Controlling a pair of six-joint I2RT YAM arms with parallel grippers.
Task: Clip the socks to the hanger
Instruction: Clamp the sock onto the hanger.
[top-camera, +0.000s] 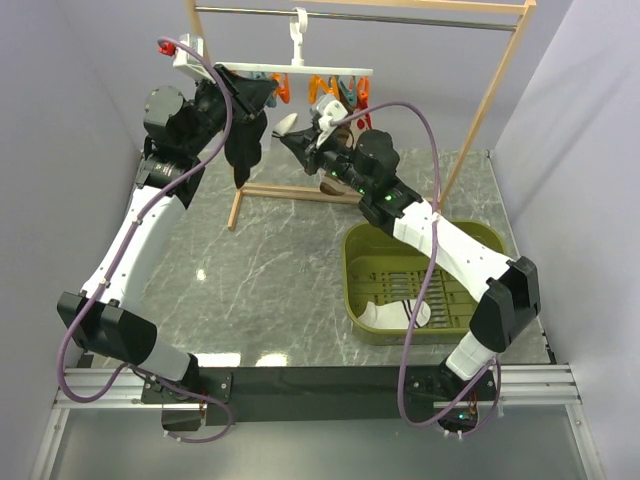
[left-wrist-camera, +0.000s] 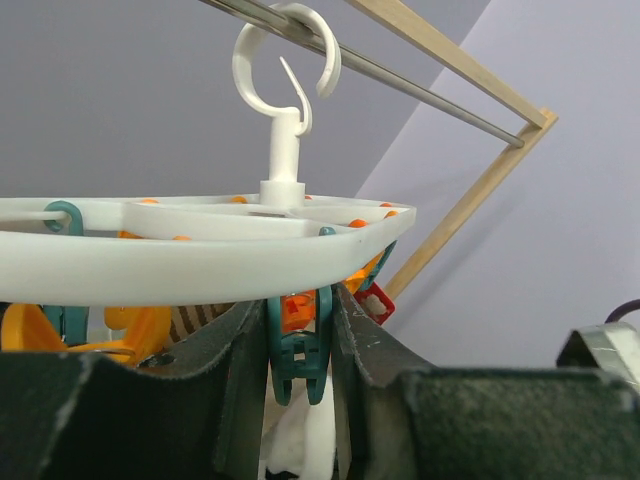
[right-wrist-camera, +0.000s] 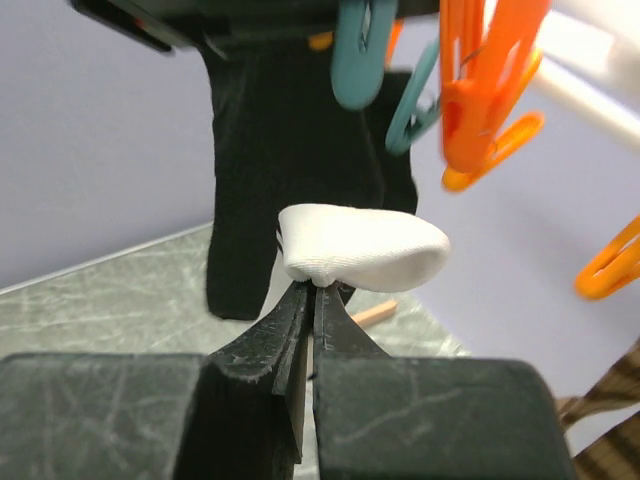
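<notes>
Room is tightest at the top centre of the overhead frame, where the hanger (top-camera: 300, 70) hangs by its hook (left-wrist-camera: 285, 60) from the rod of the wooden rack (top-camera: 482, 110). Both arms meet just beneath it. A black sock (top-camera: 243, 150) dangles between them, with orange and teal clips crowded above. Open marble table (top-camera: 270, 280) fills the lower centre. It is bounded by the rack's foot bar above, grey walls at both sides and a green basket (top-camera: 350, 275) at the lower right. One white sock (top-camera: 395, 313) lies inside that basket.

The left hand (left-wrist-camera: 298, 320) reaches up under the hanger's white rim. Its fingers (left-wrist-camera: 235, 370) are narrowly parted and lie against both sides of a teal clip (left-wrist-camera: 298, 350); a scrap of white fabric shows below it.

The right hand (right-wrist-camera: 315, 295) is closed, its tips pinching a fold of the other white sock (right-wrist-camera: 365, 245). That sock bulges above the tips, just below the clips and in front of the black sock.
</notes>
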